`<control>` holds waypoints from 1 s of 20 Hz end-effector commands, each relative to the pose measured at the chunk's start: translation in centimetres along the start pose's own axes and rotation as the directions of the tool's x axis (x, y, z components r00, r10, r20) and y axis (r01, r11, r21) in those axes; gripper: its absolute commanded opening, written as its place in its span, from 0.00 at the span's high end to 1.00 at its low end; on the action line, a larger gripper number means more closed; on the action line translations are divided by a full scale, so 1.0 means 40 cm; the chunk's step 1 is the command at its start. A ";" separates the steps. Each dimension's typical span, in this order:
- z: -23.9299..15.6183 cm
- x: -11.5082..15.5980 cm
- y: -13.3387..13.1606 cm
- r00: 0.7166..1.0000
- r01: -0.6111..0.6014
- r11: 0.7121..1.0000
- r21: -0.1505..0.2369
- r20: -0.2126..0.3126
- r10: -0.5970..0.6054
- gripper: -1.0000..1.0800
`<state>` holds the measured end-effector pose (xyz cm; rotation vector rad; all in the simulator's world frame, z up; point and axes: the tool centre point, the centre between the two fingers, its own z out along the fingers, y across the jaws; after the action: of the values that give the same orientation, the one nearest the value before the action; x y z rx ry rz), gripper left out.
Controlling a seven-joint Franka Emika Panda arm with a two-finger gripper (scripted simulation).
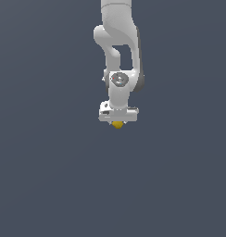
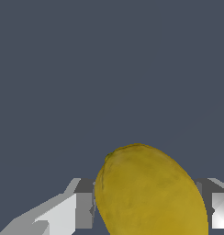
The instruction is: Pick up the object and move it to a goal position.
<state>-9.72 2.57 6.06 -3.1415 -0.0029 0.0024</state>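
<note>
Hand (image 1: 117,121) points down, its fingers (image 2: 63,213) closed on the yellow lump (image 1: 117,124) from both sides; lump sits btwn them w/ its tip poking out below. White arm (image 1: 118,41) rises straight above, plain grey-blue tabletop (image 1: 45,176) all round

The white arm (image 1: 118,41) comes down from the top edge of the exterior view, its links stacked nearly straight above one another. A round grey joint cap shows at the wrist (image 1: 118,79), and below it the hand widens into a flat crossbar. The gripper (image 1: 117,123) points straight down. In the wrist view its two fingers (image 2: 68,211) stand on either side of the yellow object (image 2: 150,193), one on each flank and close against it, so the jaws are closed around that lump. In the exterior view the fingers themselves are too small to make out.
</note>
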 end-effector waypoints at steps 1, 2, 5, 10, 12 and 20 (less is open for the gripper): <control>-0.033 -0.019 0.032 1.000 -0.001 1.000 0.000 -0.002 0.001 1.00; -0.047 -0.028 0.046 1.000 -0.001 1.000 0.000 -0.002 0.001 1.00; -0.092 -0.056 0.090 1.000 -0.001 1.000 0.000 -0.002 0.001 1.00; -0.152 -0.091 0.148 1.000 -0.001 1.000 0.001 -0.002 0.001 1.00; -0.170 -0.101 0.166 1.000 -0.001 1.000 0.001 -0.002 0.001 1.00; -0.207 -0.119 0.202 1.000 -0.001 1.000 0.001 -0.002 0.001 1.00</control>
<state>-14.39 -5.38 14.15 -3.1403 -0.0002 0.0000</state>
